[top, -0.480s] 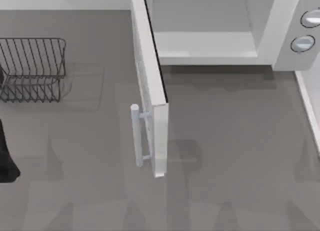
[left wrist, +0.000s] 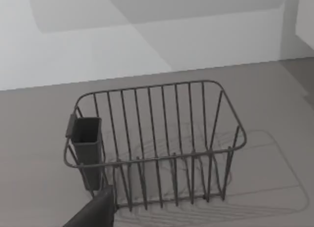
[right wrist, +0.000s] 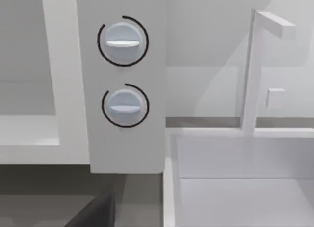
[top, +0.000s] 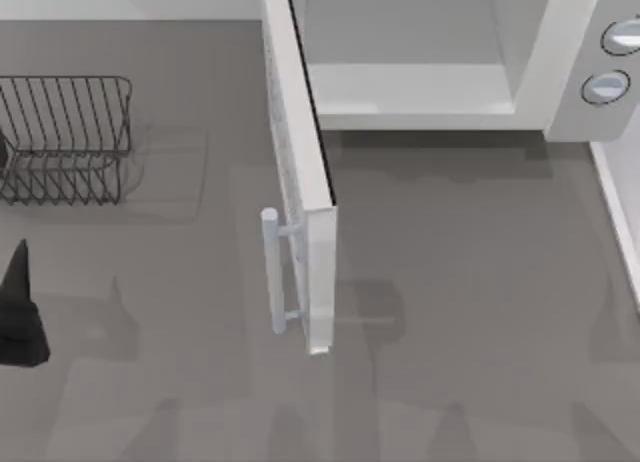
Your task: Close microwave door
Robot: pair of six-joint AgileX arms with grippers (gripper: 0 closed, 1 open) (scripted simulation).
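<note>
My left gripper (top: 20, 312) sits at the table's left edge, at about nine o'clock from the table's centre in the top view; I cannot tell how its fingers stand. Just past it, toward twelve o'clock, is the dark wire rack (top: 65, 137), thin bars with a small square cup hung on one end. The microwave door (top: 300, 182) lies at roughly three o'clock from my left gripper, well apart. It stands swung out at right angles to the microwave (top: 440, 52), its long axis running from twelve to six o'clock, with the pale bar handle (top: 270, 272) on the face turned toward my left gripper. So I judge my left arm is nearer and should push rightward. The door looks flat, smooth and rigid; the cavity is pale, with two round knobs (right wrist: 122, 72) at the right.
</note>
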